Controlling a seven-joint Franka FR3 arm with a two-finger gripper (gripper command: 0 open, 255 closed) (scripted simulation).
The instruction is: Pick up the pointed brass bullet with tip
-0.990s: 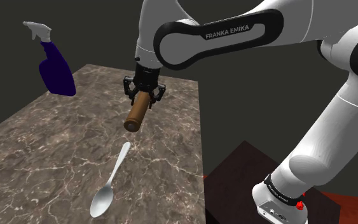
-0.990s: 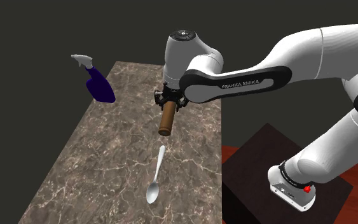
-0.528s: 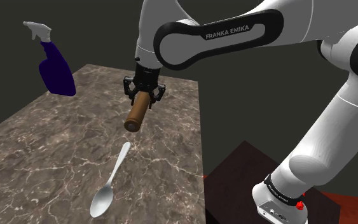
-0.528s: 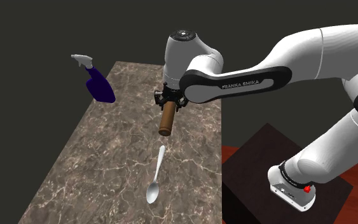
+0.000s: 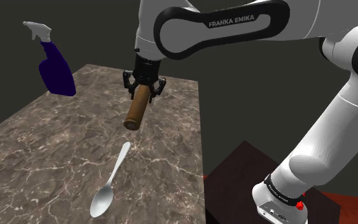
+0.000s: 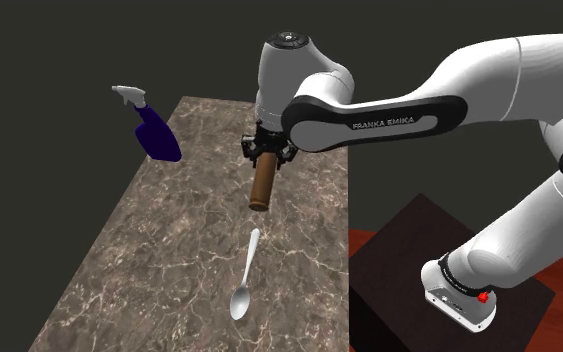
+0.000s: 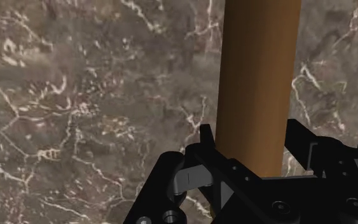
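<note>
The claw [image 5: 143, 86] is closed on the brown bullet [image 5: 137, 109], clasping one end of it between the two black fingers, so the bullet sticks out nearly level toward the front above the dark marbled table [image 5: 37, 149]. In the wrist view the bullet [image 7: 257, 83] runs straight out from the claw [image 7: 254, 167] over the veined tabletop. A grey spoon [image 5: 110, 181] lies flat on the table nearer the front edge, its handle pointing toward the bullet. A dark blue spray bottle [image 5: 56, 70] with a white trigger stands at the table's far corner, well apart from both.
</note>
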